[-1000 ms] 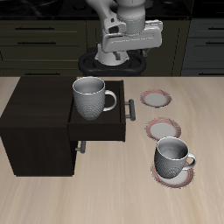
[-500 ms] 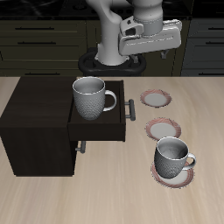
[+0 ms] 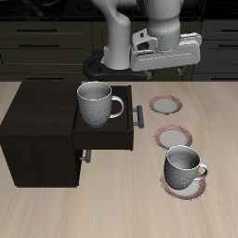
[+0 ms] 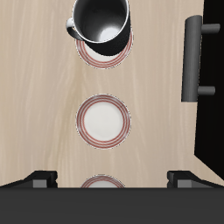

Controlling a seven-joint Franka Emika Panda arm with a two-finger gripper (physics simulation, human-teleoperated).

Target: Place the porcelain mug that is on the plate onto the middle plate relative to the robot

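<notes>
The porcelain mug [image 3: 184, 165], greyish-white with a dark inside, stands upright on the plate [image 3: 185, 186] nearest the table's front edge; in the wrist view the mug [image 4: 102, 21] covers most of that plate [image 4: 102, 54]. The middle plate [image 3: 174, 138] is bare and also shows in the wrist view [image 4: 104, 120]. My gripper [image 3: 165, 63] hangs high above the back of the plate row, open and empty, its fingertips [image 4: 39, 180] wide apart.
A third striped plate [image 3: 167, 105] lies farthest back, under my gripper [image 4: 103, 183]. A dark cabinet [image 3: 37, 130] has an open drawer [image 3: 102, 138] holding a larger mug [image 3: 96, 102]. The drawer handle [image 4: 194, 57] juts toward the plates.
My gripper has swung sideways from above the drawer's back toward the row of plates and come slightly lower. Mugs and plates have not moved.
</notes>
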